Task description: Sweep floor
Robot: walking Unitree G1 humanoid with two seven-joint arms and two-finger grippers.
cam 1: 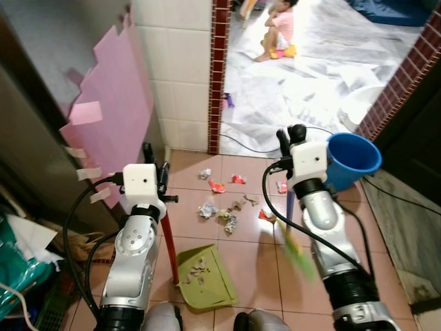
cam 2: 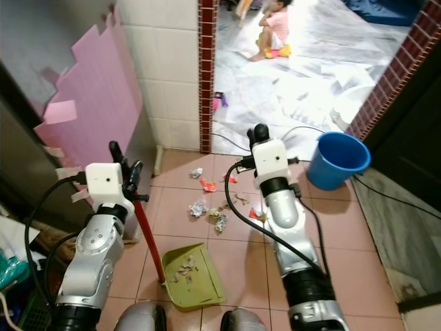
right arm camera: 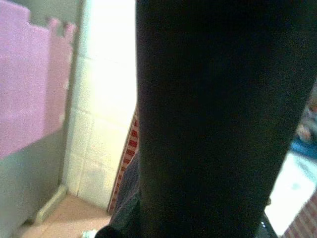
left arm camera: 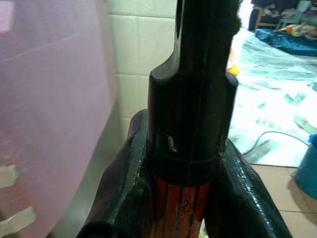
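pink foam sheet (cam 1: 110, 110) leans on the wall at my far left. my left gripper (cam 1: 155, 172) is pinched round the red dustpan handle (cam 1: 169, 245), green dustpan (cam 1: 204, 277) on the tiles with scraps in it. litter (cam 1: 224, 207) lies ahead. my right gripper (cam 1: 289, 141) grips what looks like the broom (cam 1: 298, 252), blurred. blue bucket (cam 1: 351, 160) just right. no writing legible.
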